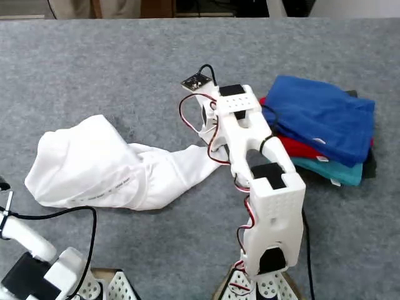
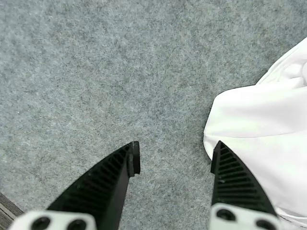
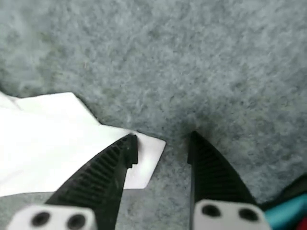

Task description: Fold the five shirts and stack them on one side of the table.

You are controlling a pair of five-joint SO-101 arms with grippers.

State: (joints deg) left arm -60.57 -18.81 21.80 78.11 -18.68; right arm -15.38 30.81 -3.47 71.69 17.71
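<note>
A crumpled white shirt [image 1: 100,165] lies left of centre on the grey table, one sleeve stretched out to the right. My right arm [image 1: 250,125] reaches over the end of that sleeve. In the right wrist view my right gripper [image 3: 162,142] is open just above the table, and the white shirt's corner [image 3: 146,155] lies by one fingertip. My left gripper [image 2: 176,155] is open over bare grey table, with the white shirt's edge [image 2: 254,120] close beside one finger. My left arm [image 1: 25,244] sits at the near left corner. Nothing is held.
A stack of folded shirts stands at the right: blue shirt [image 1: 322,115] on top, then red [image 1: 300,149], teal [image 1: 331,170] and a dark one [image 1: 370,164]. Grey table [image 1: 125,75] stretches bare behind the white shirt. Cables run along both arms.
</note>
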